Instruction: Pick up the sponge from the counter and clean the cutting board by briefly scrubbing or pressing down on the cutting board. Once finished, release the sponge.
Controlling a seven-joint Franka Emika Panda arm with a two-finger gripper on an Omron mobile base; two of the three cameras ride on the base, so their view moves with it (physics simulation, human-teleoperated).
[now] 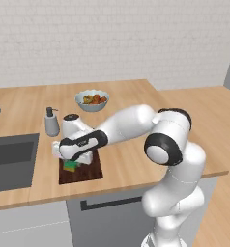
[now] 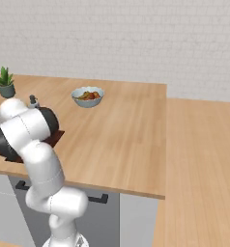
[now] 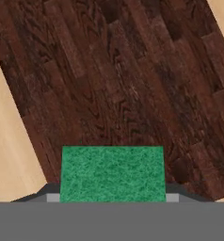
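Your bench is a broad light-tan wooden top with plank grain, running back to a white brick wall, with a grey sink basin sunk into its left end. The white arm reaches left from its base across the bench's front edge and bends down over the cutting board, a dark reddish-brown rectangle lying flat near that edge, just right of the sink. In the hand view the cutting board's grain runs at a slant, with tan bench at both sides.

Behind the cutting board you have a bowl of reddish and orange food (what kind, you cannot tell), and nearer the sink a grey soap dispenser. A potted plant stands at the far left.

The jaws hold the sponge, green face toward the camera, gripped at its two sides. From the left it sits low over the cutting board's near-left part, at or just above the surface.
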